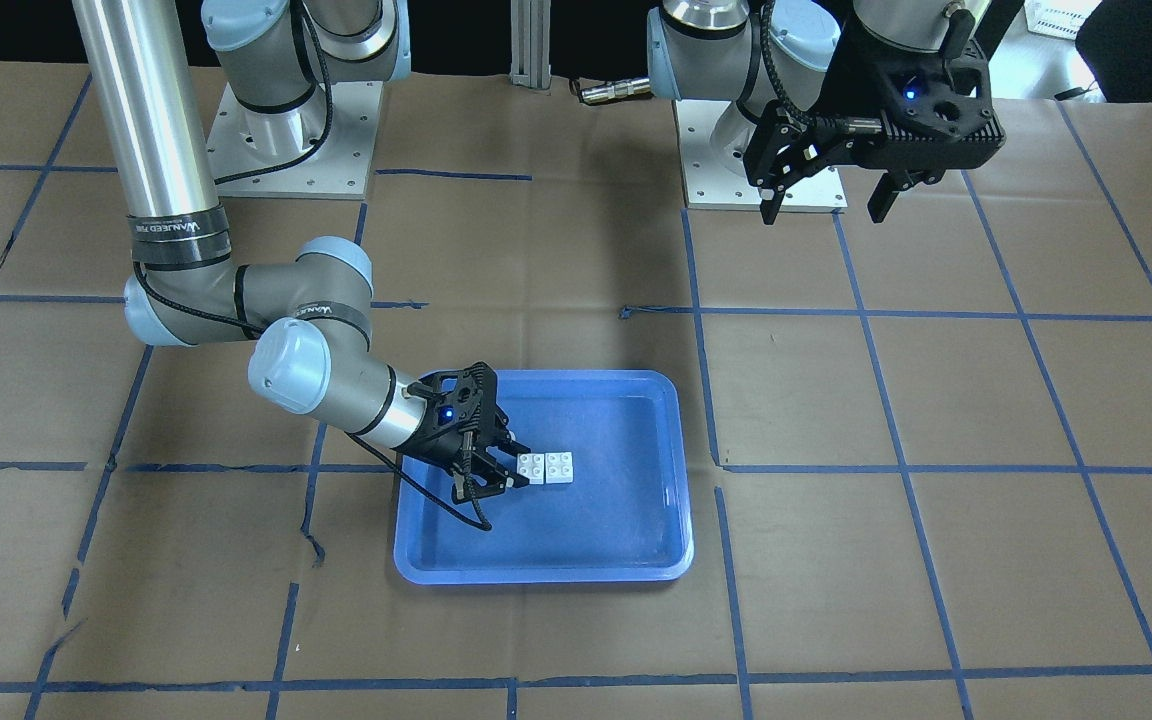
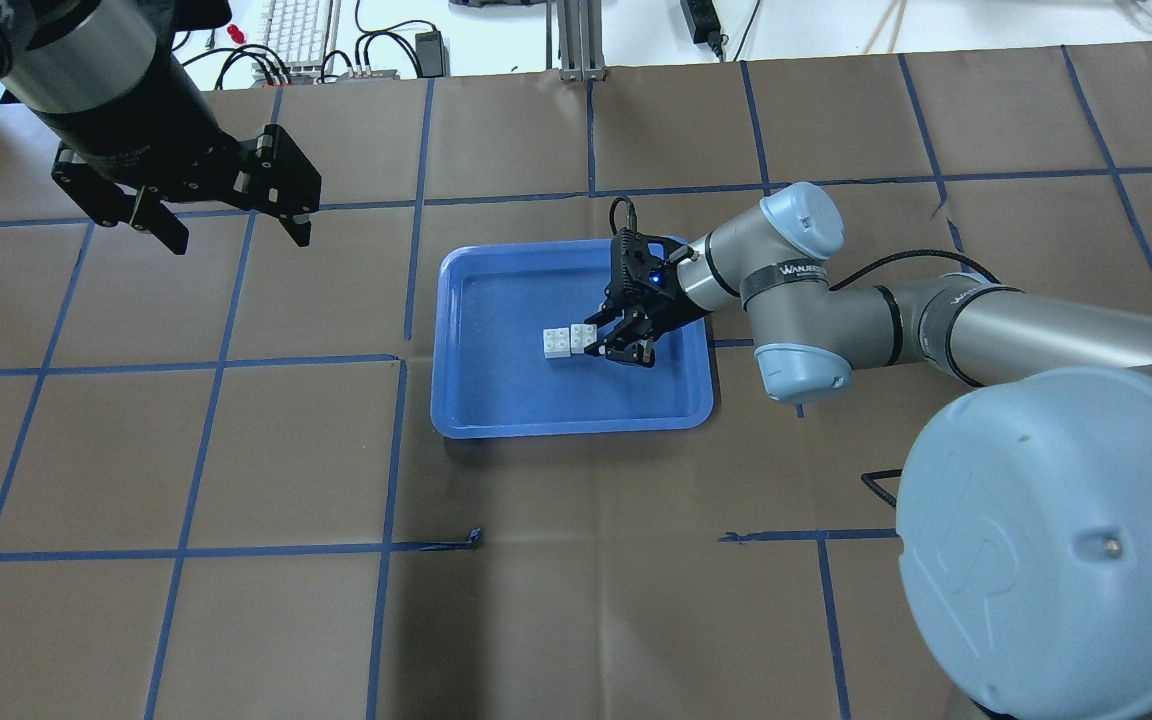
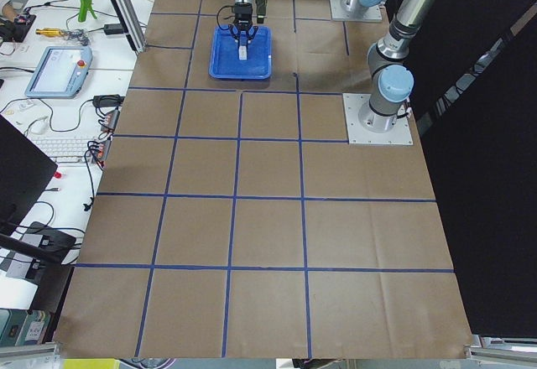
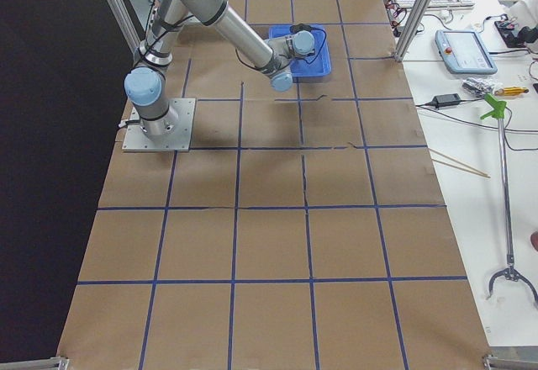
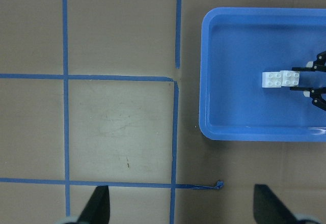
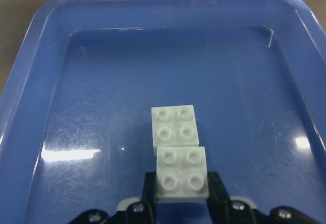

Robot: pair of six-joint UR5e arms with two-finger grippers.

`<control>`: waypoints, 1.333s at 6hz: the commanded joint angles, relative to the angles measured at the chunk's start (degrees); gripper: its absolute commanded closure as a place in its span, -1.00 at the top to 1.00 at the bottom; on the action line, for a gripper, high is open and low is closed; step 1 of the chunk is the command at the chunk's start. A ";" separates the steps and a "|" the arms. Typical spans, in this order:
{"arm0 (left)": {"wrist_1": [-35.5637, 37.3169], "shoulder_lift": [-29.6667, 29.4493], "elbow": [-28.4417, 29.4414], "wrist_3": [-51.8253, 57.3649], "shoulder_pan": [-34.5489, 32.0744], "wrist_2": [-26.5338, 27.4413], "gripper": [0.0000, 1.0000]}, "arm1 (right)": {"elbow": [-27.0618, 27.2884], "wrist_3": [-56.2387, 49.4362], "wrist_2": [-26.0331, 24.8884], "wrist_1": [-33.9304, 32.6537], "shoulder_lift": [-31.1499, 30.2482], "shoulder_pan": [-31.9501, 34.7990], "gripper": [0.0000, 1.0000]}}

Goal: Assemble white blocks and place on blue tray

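The blue tray lies mid-table; it also shows in the overhead view and the right wrist view. Two white blocks sit on its floor, touching end to end and slightly offset. They also show in the overhead view, the left wrist view and the right wrist view. My right gripper reaches low into the tray. Its fingers press both sides of the nearer block. My left gripper hangs open and empty, high above the table and away from the tray.
Brown paper with blue tape lines covers the table. Both arm bases stand at the robot's edge. A keyboard and cables lie beyond the far edge. A bench with tools runs along one side.
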 commanded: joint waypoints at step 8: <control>-0.15 0.58 -0.18 -0.02 0.33 -0.04 0.99 | 0.01 0.00 0.01 0.16 0.00 0.18 -0.36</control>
